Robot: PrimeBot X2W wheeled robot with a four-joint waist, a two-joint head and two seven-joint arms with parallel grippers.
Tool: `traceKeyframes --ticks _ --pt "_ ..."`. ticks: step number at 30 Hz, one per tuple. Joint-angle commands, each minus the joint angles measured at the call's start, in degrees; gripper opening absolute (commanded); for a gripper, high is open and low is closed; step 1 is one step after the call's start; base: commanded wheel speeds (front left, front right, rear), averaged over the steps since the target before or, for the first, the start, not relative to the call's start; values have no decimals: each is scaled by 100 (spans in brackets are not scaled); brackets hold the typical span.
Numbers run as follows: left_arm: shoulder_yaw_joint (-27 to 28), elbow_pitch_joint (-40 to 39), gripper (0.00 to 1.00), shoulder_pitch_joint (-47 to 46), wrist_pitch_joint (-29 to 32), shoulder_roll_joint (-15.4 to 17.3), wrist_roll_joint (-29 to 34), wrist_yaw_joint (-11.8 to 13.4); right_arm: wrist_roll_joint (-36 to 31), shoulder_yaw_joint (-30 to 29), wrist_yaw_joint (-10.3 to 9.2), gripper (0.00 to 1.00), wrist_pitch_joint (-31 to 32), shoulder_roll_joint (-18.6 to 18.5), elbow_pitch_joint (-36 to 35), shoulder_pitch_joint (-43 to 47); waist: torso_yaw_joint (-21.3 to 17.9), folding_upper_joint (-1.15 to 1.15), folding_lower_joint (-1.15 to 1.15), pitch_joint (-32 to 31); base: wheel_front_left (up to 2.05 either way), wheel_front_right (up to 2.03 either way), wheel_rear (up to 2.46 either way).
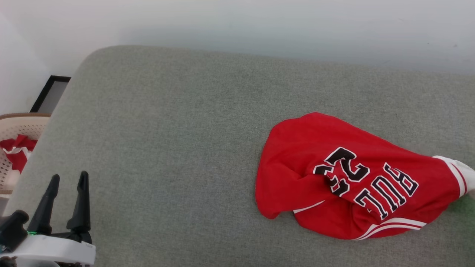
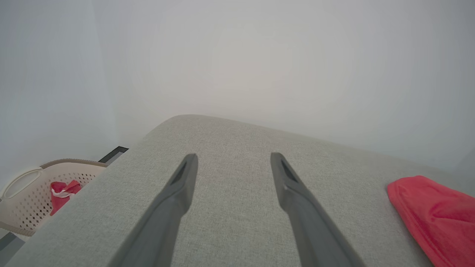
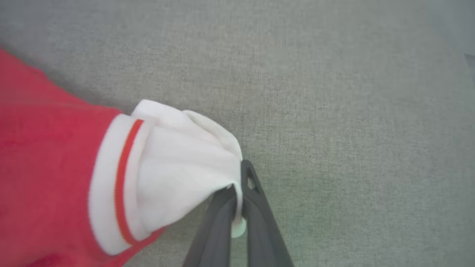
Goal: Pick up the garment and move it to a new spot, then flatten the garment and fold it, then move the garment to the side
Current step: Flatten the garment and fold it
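Observation:
The garment (image 1: 345, 178), a red jersey with black white-outlined lettering and number, lies crumpled on the right of the grey-green cushion (image 1: 167, 141). Its white lining end reaches the right edge of the head view. In the right wrist view my right gripper (image 3: 237, 185) is shut on that white lining of the garment (image 3: 167, 167), with cloth pinched between the fingers. My left gripper (image 1: 68, 181) stands open at the lower left, well away from the jersey. The left wrist view has the open left gripper (image 2: 232, 159) over bare cushion, and the garment's red edge (image 2: 434, 215) at the right.
A beige perforated basket (image 1: 15, 126) holding red cloth stands off the cushion's left edge, also seen as the basket (image 2: 26, 200) in the left wrist view. A pale wall runs behind the cushion. A dark frame (image 1: 50, 92) lies on the floor at the far left.

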Motion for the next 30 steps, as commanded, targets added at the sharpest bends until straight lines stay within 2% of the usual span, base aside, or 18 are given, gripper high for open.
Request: traceKeyframes --ticks 1,3,5,6,7,12,15,18,23,30 --pt "-5 7 100 -68 -1 17 -18 -13 -44 -21 -10 0 -60 37 77 -71 -2 0 0 9 0 0 0" --pt "-24 22 100 -85 -2 27 -14 -13 -80 -61 -10 0 -202 127 367 -172 -5 0 0 16 0 0 0" --pt "-54 36 100 -89 -2 38 -15 -13 -143 -19 -10 36 -336 213 614 -249 -9 0 0 11 0 0 0" --pt "-65 48 100 -90 -2 47 -9 -13 -156 -37 -10 65 -408 257 733 -301 -14 0 0 6 0 0 0" --pt "-75 55 100 -96 -2 51 -7 -13 -189 -54 -10 100 -468 288 849 -361 -19 0 0 1 0 0 0" --pt "-118 93 100 -94 -2 89 -4 -13 -189 60 -10 100 -698 341 1260 -624 -47 0 0 -96 0 0 0" --pt "-136 90 100 -45 -2 138 17 -13 -87 246 -10 100 -925 315 1258 -689 -99 0 0 -198 0 0 0" --pt "-204 35 100 0 -2 214 20 -13 45 392 -10 100 -1252 206 1092 -655 -174 0 0 -286 0 0 0" --pt "-277 -131 100 -2 32 371 -96 -13 142 706 -10 100 -1962 237 557 -453 -400 0 0 -407 0 0 0" --pt "-343 -443 100 -153 400 591 -202 -10 51 935 -10 100 -3034 483 -234 -170 -832 0 0 -485 0 0 0"
